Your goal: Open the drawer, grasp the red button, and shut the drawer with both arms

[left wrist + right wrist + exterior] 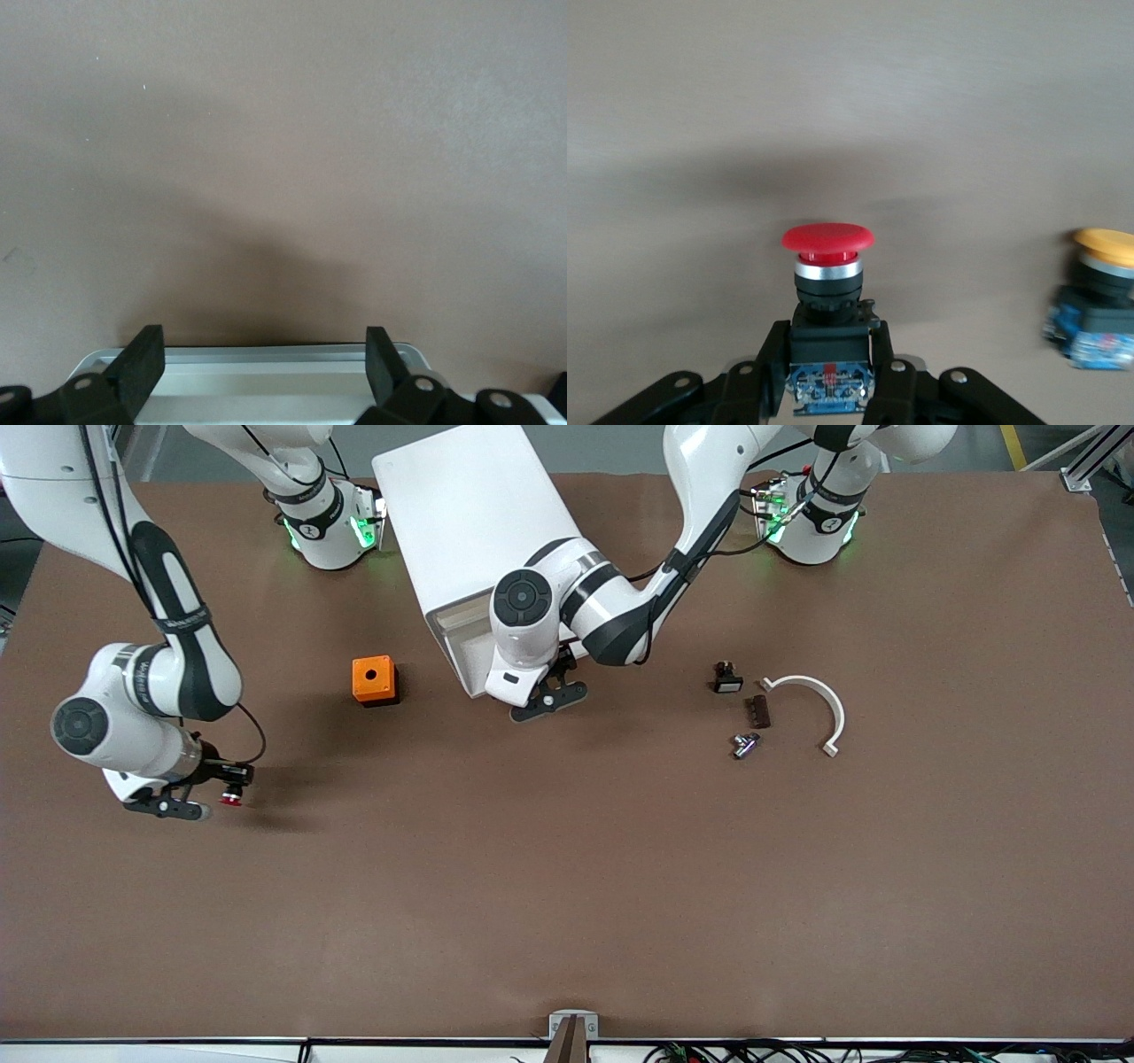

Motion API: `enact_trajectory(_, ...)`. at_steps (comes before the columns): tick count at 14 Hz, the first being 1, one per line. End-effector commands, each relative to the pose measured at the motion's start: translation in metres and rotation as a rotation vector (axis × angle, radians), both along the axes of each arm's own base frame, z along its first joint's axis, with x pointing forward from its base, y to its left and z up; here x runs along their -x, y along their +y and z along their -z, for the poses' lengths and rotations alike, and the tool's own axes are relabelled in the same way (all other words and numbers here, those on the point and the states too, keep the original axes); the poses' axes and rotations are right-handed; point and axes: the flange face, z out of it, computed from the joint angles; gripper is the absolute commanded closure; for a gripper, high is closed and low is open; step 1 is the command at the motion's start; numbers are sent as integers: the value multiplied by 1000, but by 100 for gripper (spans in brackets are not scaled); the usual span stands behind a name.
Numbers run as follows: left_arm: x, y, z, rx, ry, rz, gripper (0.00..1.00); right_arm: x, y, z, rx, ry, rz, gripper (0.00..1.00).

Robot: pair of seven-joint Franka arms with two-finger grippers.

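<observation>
So the orange box (374, 680) sits beside the white drawer cabinet (483, 549). Right gripper (215, 793) hangs low over the table's right-arm end, pinching the red button (827, 266); a yellow-capped one (1101, 297) lies nearby. Left gripper (266, 363) is spread wide at the drawer front (266, 376), fully open.

Front view. White drawer cabinet (474, 531) stands on brown worktop (567, 886) between the two arm bases, drawer front facing the camera. Left gripper (551, 698) sits at drawer front, fingers apart. Orange box (373, 680) w/ hole: beside cabinet, toward right arm's end. Right gripper (208, 793): over worktop well toward right arm's end from cabinet, fingers closed on red-capped button (231, 795). Small black parts and white curved piece (823, 689): toward left arm's end from cabinet.
</observation>
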Motion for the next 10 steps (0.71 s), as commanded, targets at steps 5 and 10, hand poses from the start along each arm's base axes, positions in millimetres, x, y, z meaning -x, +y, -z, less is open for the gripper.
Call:
enact_trajectory(5, 23, -14, -4, 43, 64, -4, 0, 33, -31, -1, 16, 0, 11, 100)
enact_trajectory(10, 46, -25, 6, 35, 88, 23, 0, 37, -53, 5, 23, -56, 20, 100)
